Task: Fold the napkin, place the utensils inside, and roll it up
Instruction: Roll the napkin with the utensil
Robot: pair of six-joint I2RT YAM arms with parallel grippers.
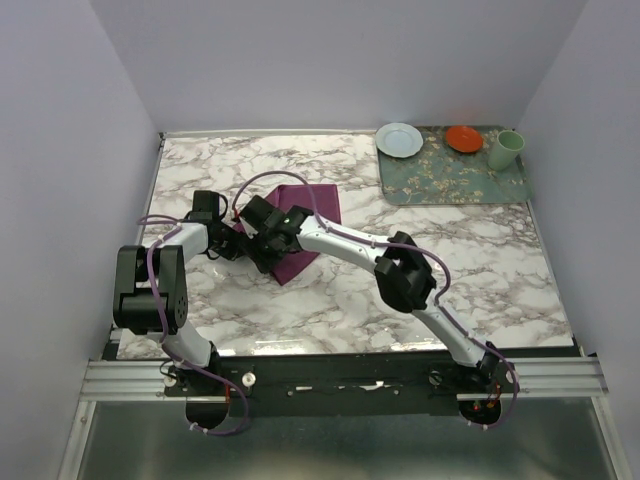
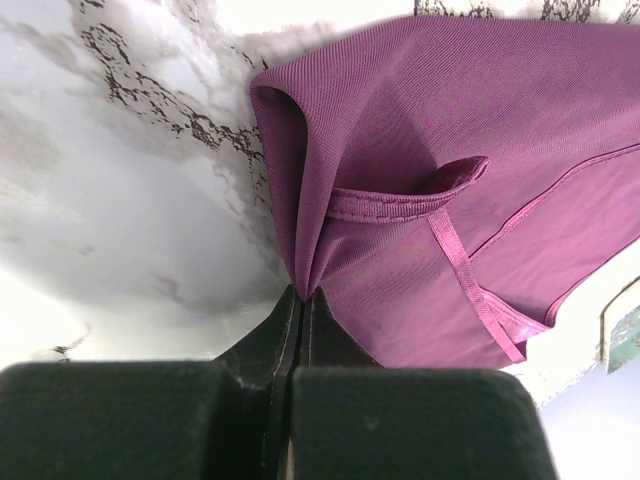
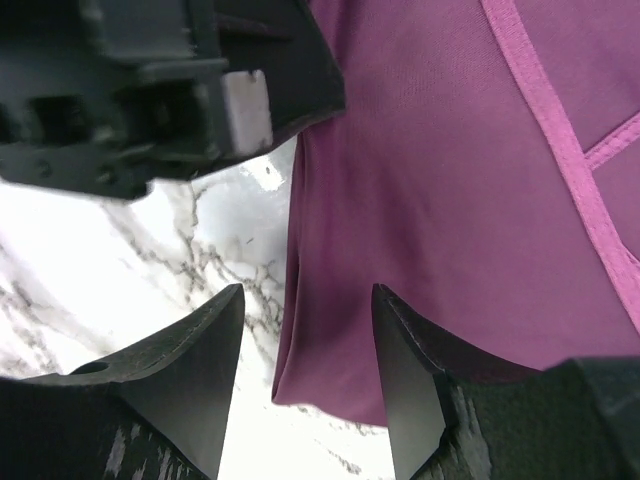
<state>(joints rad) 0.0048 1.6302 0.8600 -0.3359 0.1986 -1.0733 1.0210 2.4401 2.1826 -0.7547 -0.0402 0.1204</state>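
Observation:
The plum-purple napkin [image 1: 310, 215] lies folded and rumpled on the marble table [image 1: 480, 280], left of centre. My left gripper [image 2: 302, 296] is shut on a pinched fold at the napkin's [image 2: 450, 150] left corner, and the cloth rises from the jaws. In the top view the left gripper [image 1: 236, 243] meets the right gripper [image 1: 262, 250] at that same corner. My right gripper [image 3: 308, 296] stands open, its fingers on either side of the napkin's [image 3: 450, 200] hanging edge without touching it. The utensils are out of view.
A green floral mat [image 1: 455, 180] lies at the back right, with a pale blue plate [image 1: 399, 139], an orange-red bowl [image 1: 464, 138] and a green cup [image 1: 505, 149] on it. The left gripper's black body [image 3: 150, 90] hangs close above the right fingers.

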